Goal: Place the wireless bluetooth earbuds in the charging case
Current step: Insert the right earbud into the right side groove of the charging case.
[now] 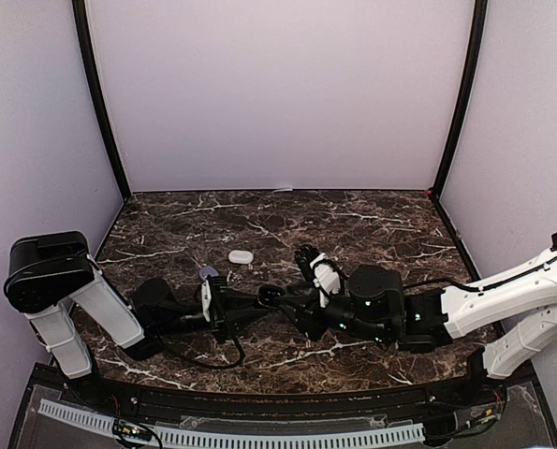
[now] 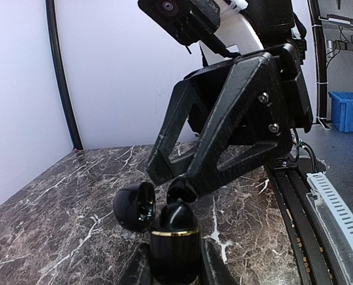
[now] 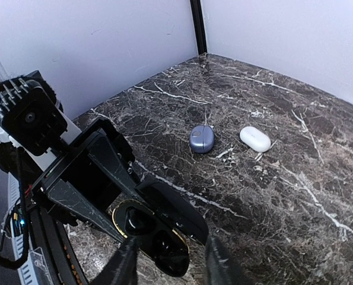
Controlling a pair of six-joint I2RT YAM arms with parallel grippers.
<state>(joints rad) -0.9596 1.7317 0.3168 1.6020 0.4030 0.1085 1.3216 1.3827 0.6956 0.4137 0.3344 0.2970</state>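
three cases are in view, and perhaps two buds. the black case (image 2: 175, 237) is open, its round lid (image 2: 134, 206) swung out to one side and a gold ring around the body. it is held up off the marble table (image 1: 372, 224), close to the near edge and a little left of the middle. the purple case (image 3: 201, 138) and the white case (image 3: 255, 138) are both shut. they lie on the table side by side but apart, left of the middle and about halfway between the near and far edges.

the left gripper (image 1: 220, 307) is closed most of the way, its fingers clamped on the black case from both sides. the right gripper (image 2: 176, 178) hangs just over the open case with its fingers parted to a middling gap. in its own wrist view nothing sits between them, and the case shows through the gap. a small dark bud (image 2: 179, 191), or what looks like one, sits right at the fingertips above the case body. black on black, i cannot tell whether the fingers touch it or whether it already rests in its hollow. a second dark bud shows in the case beside it.

the two grippers meet nose to nose, and each blocks much of the other's wrist view. the purple case lies just beyond the left gripper.
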